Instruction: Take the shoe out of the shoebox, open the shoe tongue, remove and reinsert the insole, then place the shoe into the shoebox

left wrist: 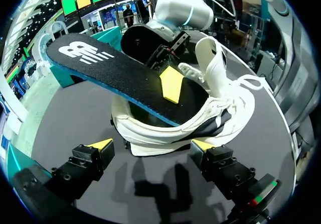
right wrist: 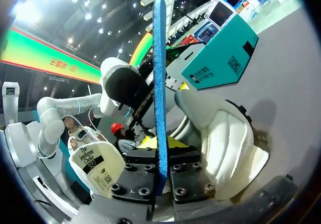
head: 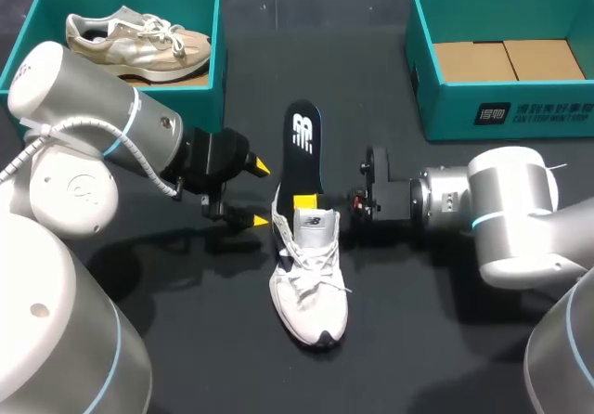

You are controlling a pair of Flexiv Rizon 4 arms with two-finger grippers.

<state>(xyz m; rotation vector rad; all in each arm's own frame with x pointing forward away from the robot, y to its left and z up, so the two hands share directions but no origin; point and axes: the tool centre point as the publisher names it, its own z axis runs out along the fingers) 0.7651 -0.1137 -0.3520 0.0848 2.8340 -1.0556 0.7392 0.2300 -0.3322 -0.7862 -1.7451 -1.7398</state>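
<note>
The insole (head: 303, 140) is the awkward piece. It looks thin, light and floppy along its length, with a fabric top that should give the pads fair purchase. Judge it likely to buckle if you shove it from the free end, so grip it close to the shoe's opening.

The shoe (head: 311, 284) looks light too, with a soft upper over a stiffer sole. It will probably skid on the bench (head: 436, 330) when pushed, so brace it at the firm sides of the heel.

It stands on its sole in the middle of the bench, toe toward the near edge. The insole slants out of its opening toward the far edge, with the logo end free.

Your right hand (head: 306, 200) is closed down on the insole, pinching its two flat faces just where it leaves the shoe. Your left hand (head: 261, 192) is spread wide and holds nothing. Its yellow tips sit just beside the heel, both on the left side, and I cannot tell whether either touches.

The empty shoebox (head: 436, 108) waits at the far right corner. A second box (head: 215, 71) at the far left corner holds a beige shoe (head: 139, 38).
</note>
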